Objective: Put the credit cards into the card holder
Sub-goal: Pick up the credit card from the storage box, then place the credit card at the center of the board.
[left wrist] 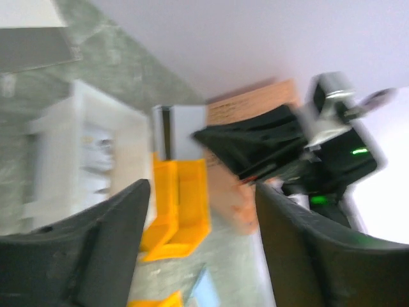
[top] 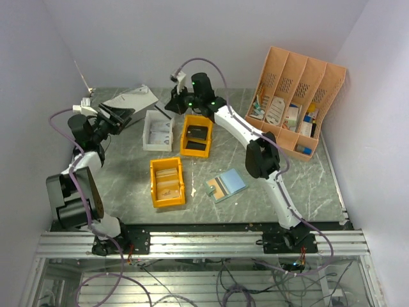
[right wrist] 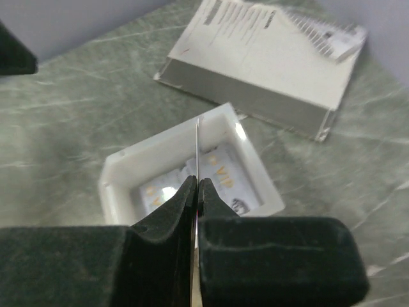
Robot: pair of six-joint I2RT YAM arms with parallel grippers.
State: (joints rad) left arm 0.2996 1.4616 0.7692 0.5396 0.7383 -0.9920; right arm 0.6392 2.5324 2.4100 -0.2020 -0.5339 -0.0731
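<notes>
2 arms up, and we're watching the right gripper (right wrist: 197,187). It's pinched tight on 1 credit card (right wrist: 197,144), thin edge toward us, held above the white bin (right wrist: 118,173). That's the only white bin, w/ more cards (right wrist: 223,179) lying flat inside. We see at least 2; exact no. we can't tell.

Left gripper (left wrist: 204,236): fingers (left wrist: 96,246) stand well apart, nothing btwn them, though the wrist pic is blurred. From above it sits at the table's left side, near 1 flat grey-white box (top: 131,99).

Orange bins, we count 2: the far orange bin (top: 196,135) is just right of the white bin, the near orange bin (top: 167,182) closer to the arm bases.

Card holder (top: 225,185): 1, lying open on the table (top: 128,169), light blue side up. It's right of the near orange bin and apart from both grippers.

Back right, 1 peach organiser (top: 297,102), 4 slots, w/ bits in them.
</notes>
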